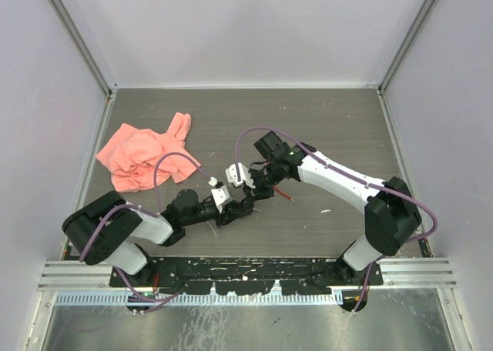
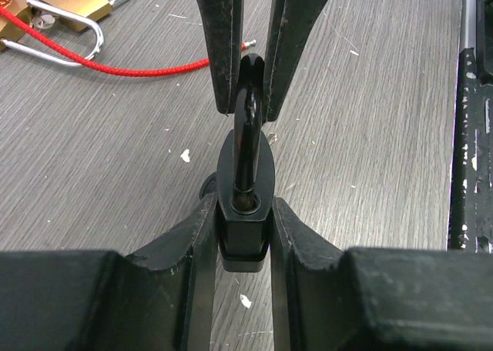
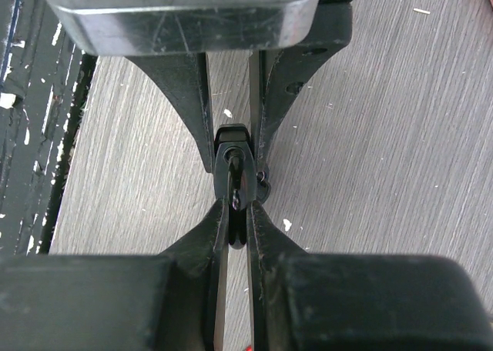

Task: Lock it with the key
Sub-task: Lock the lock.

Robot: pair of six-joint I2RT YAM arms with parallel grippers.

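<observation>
A black padlock (image 2: 245, 239) hangs just above the table between both grippers. My left gripper (image 2: 245, 212) is shut on its body. The black shackle (image 2: 246, 112) rises out of the body, and my right gripper (image 2: 245, 108) is shut on it from the opposite side. The right wrist view gives the same grip: my right gripper (image 3: 239, 210) pinches the shackle while the left gripper (image 3: 233, 166) clamps the body (image 3: 233, 152). From above, the two grippers (image 1: 240, 205) (image 1: 255, 192) meet tip to tip at mid-table. I cannot make out the key; only a small ring (image 3: 264, 175) shows beside the body.
Two brass padlocks (image 2: 77, 1) (image 2: 9, 29) with silver shackles lie beyond on the table, tied to a red string (image 2: 139, 66) that trails toward the grippers. A pink cloth (image 1: 146, 155) lies crumpled at the far left. The black base rail (image 2: 477, 135) runs along the near edge.
</observation>
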